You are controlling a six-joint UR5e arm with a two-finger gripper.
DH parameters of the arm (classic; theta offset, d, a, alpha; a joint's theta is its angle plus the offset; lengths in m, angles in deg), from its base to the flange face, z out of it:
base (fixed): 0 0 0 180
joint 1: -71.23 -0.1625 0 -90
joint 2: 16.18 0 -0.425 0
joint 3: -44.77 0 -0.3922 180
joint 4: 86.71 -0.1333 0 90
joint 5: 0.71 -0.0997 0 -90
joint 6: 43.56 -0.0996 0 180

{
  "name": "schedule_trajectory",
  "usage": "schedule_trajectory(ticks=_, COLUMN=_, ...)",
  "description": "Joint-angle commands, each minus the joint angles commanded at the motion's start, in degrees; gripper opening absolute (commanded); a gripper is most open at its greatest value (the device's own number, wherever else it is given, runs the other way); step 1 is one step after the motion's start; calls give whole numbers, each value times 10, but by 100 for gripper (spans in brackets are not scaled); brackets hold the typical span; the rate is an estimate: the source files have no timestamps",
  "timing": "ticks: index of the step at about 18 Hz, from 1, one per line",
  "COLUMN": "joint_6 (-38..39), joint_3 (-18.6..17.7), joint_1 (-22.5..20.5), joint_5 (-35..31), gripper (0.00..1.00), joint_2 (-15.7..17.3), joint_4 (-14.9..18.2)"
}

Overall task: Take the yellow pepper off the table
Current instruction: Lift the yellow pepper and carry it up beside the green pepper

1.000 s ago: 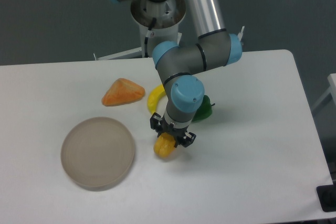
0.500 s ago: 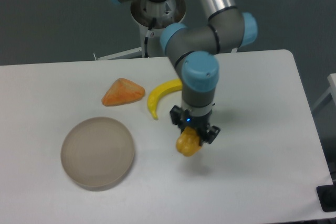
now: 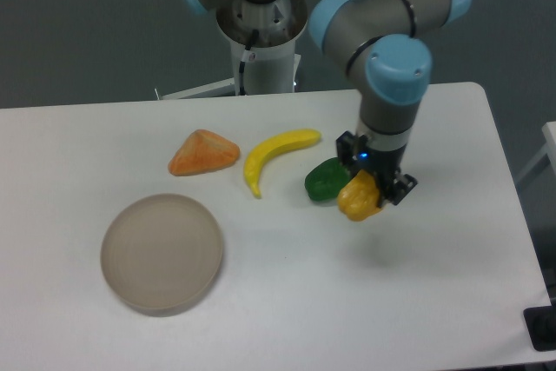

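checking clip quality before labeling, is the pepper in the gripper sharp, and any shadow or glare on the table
Fixed camera view: the yellow pepper in the gripper is slightly soft; a faint diffuse shadow lies on the table beneath it; no hard glare, lighting even.

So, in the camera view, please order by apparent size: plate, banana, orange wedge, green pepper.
1. Plate, clearly largest.
2. Banana and orange wedge: look alike, no ranking.
3. Green pepper, though the yellow pepper in the gripper hides part.

no readable text (or labels) anywhere.
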Motion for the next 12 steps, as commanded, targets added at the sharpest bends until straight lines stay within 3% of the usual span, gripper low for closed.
schedule_trajectory(ticks=4, joint_6=-98, joint_3=4, joint_1=-27, joint_5=-11, gripper=22, joint_2=-7, joint_4=2)
schedule_trajectory(ticks=12, joint_6=-100, joint_3=5, joint_1=-26, joint_5=-14, gripper=22, joint_2=-6, joint_4=3)
